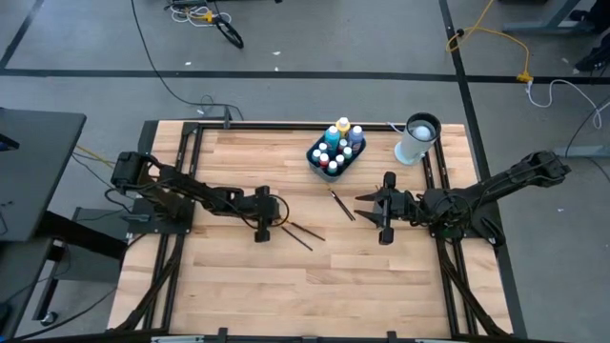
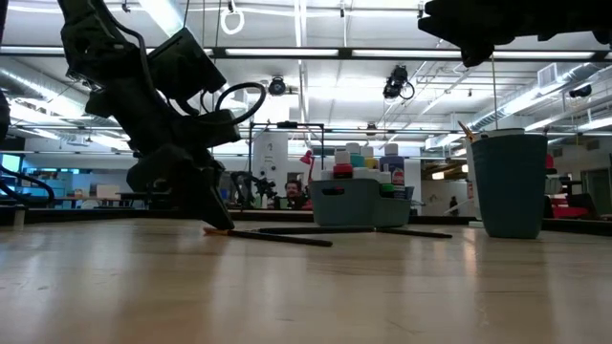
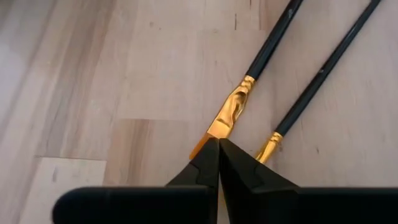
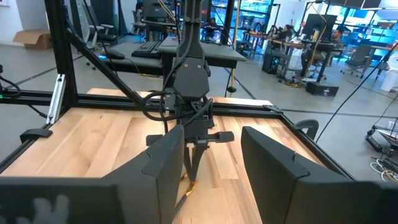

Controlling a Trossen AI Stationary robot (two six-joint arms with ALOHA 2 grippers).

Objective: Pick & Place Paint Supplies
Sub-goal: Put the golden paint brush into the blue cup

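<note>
Two thin dark-handled brushes (image 1: pixel 297 232) with gold ferrules are seen lying flat on the wooden table (image 1: pixel 238 286), side by side and fanning slightly apart toward the right, in the left-centre of the board. Their bristle ends are met by the left gripper (image 1: pixel 262 229), which is lowered to the tabletop; in the left wrist view its fingers (image 3: pixel 205 165) are pressed together with no visible gap, the tips touching the gold ferrule of the nearer brush (image 3: pixel 233 112), while the second brush (image 3: pixel 323 68) lies just beside them. Whether bristles are actually pinched between the tips cannot be told. A third brush (image 1: pixel 341 203) is seen alone near the table's centre, just left of the right gripper (image 1: pixel 367 205), which hangs above the board with its fingers (image 4: pixel 165 168) partly open and nothing between them. At the far side, a dark bin (image 1: pixel 335 152) filled with small paint bottles is set, and to its right a tall blue-grey cylinder (image 1: pixel 417 139) with a dark top is stood upright.
</note>
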